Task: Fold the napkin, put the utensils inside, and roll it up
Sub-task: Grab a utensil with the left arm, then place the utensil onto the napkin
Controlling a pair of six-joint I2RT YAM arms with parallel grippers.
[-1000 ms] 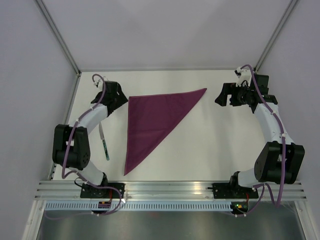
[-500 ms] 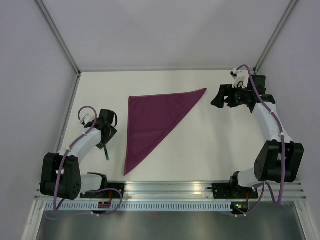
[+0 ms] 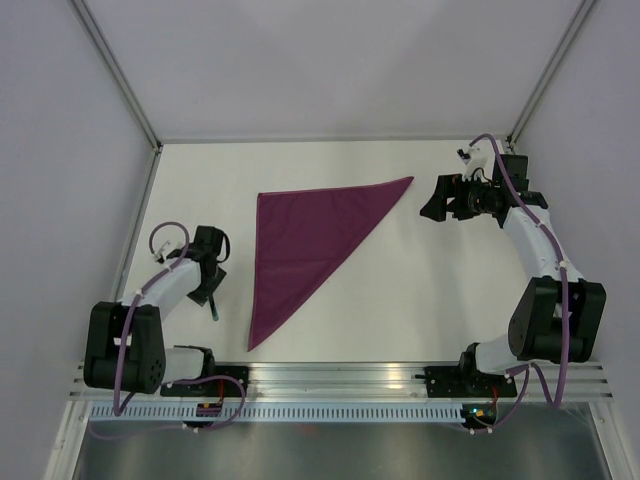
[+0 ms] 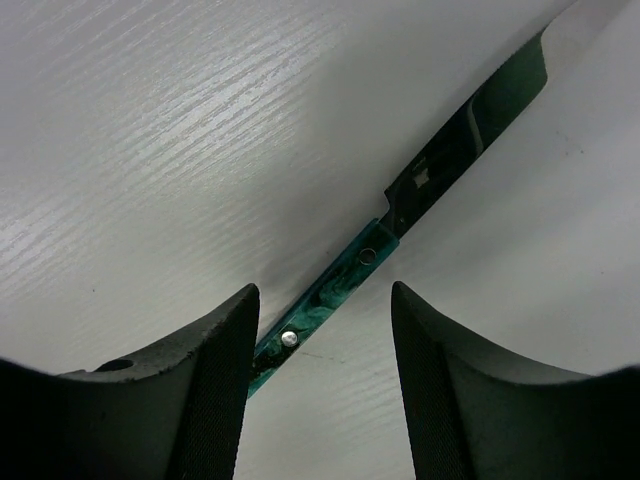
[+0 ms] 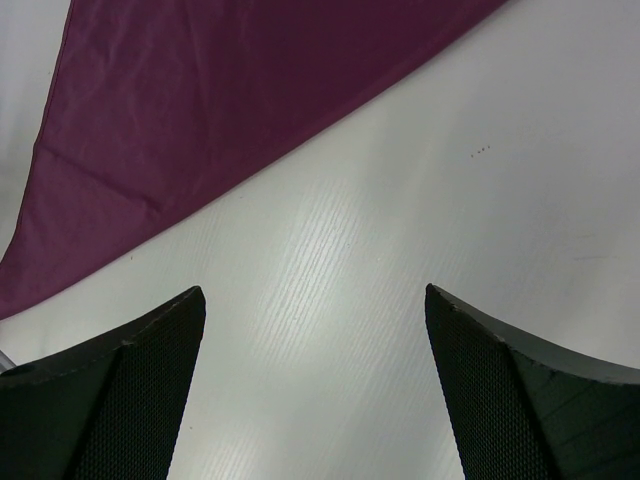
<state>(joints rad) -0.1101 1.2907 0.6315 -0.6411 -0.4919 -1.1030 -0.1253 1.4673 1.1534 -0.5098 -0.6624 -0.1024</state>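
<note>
Left of the napkin point(image 3: 300, 240), left fingers point(image 4: 215, 380) now lowered astride the utensil point(image 4: 395, 215), unclenched; right fingers point(image 5: 130, 390) likewise spread, empty.

White-shelled left arm point(image 3: 172, 284) and right arm point(image 3: 536, 243), black at the joints, trail purple cables point(image 3: 168, 227); black fingers point(image 4: 120, 420) carry cross-hatched pads point(image 4: 225, 385).
</note>
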